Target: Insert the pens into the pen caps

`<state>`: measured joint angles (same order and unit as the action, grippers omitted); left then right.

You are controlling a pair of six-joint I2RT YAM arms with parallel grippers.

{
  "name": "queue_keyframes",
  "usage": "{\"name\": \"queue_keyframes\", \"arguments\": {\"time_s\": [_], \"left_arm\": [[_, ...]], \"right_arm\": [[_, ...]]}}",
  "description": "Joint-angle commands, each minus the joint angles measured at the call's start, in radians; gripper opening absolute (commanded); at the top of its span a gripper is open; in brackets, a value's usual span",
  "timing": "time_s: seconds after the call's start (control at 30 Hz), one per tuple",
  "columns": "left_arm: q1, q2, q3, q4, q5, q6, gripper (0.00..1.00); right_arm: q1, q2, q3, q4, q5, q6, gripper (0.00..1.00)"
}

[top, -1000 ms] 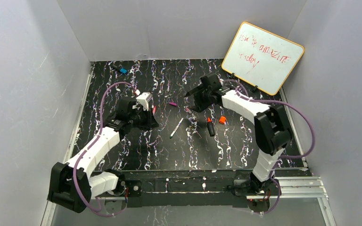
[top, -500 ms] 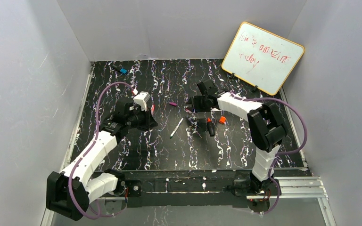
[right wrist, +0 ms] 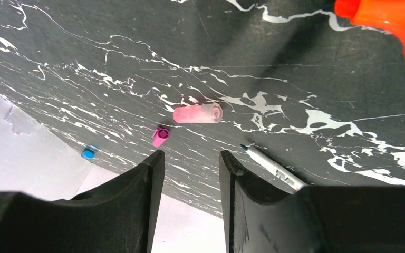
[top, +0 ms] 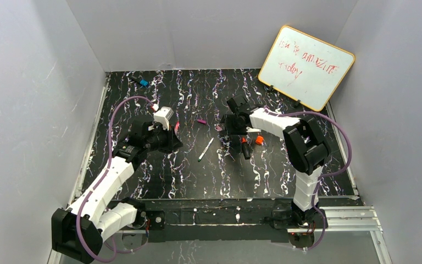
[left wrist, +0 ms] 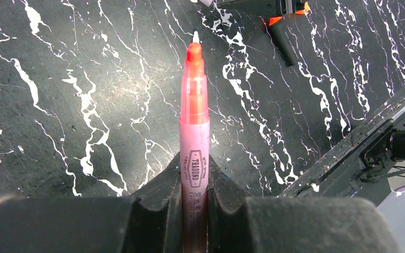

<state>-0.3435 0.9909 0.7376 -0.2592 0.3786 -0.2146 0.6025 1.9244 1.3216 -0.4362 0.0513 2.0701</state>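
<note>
"What lay nearest the arm bases?"

"On the black marbled table (top: 143, 176) the white pen (top: 206, 148) lay slanted, about midway between the two arms. Just to its right lay the black marker (top: 245, 149), with its orange-red end pointing away from the bases. The orange cap (top: 259, 140) sat just beside that end, not touching it."

"And the left arm?"

"A little farther in, on the left. The left gripper (left wrist: 194, 182) was clamped on the pink pen (left wrist: 195, 105). The barrel ran straight out between the fingers and the tip was bare. From the wrist camera, the white pen's tip showed just past it."

"Was the right one holding anything?"

"No. The right gripper (right wrist: 190, 167) was over the table just beyond the marker, its fingers parted with nothing between them. Through its wrist camera I saw the pale pink cap (right wrist: 198, 113) lying on its side ahead of that gap. The magenta cap (right wrist: 160, 136) was near it but apart. Neither cap had a pen in it."

"Anything farther back?"

"A small black piece with a blue end (top: 142, 82) lay near the back left corner, well apart from the rest. At the back right a whiteboard (top: 306, 66) with red scribbles stood tilted against the wall."
</note>
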Motion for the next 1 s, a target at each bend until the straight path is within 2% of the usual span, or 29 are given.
{"name": "queue_keyframes", "arguments": {"time_s": [0.0, 0.1, 0.27, 0.43, 0.63, 0.83, 0.97], "left_arm": [[0.000, -0.026, 0.015, -0.021, 0.001, 0.017, 0.00], [0.000, -0.022, 0.015, -0.021, 0.003, 0.017, 0.00], [0.000, -0.015, 0.023, -0.020, -0.007, 0.018, 0.00], [0.000, -0.027, 0.023, -0.022, -0.012, 0.020, 0.00], [-0.001, -0.028, 0.021, -0.021, -0.014, 0.013, 0.00], [-0.004, -0.026, 0.015, -0.035, -0.097, -0.012, 0.00], [-0.054, -0.031, 0.013, -0.045, -0.129, -0.014, 0.00]], "right_arm": [[-0.003, 0.030, 0.058, -0.041, 0.056, 0.171, 0.51], [-0.005, 0.071, 0.127, -0.090, 0.066, 0.180, 0.48], [-0.005, 0.192, 0.363, -0.367, 0.092, 0.167, 0.46], [-0.002, 0.261, 0.487, -0.462, 0.086, 0.179, 0.46], [0.015, 0.262, 0.523, -0.516, 0.081, 0.247, 0.44], [0.052, 0.276, 0.504, -0.556, 0.086, 0.374, 0.40], [0.083, 0.320, 0.570, -0.654, 0.117, 0.474, 0.37]]}}
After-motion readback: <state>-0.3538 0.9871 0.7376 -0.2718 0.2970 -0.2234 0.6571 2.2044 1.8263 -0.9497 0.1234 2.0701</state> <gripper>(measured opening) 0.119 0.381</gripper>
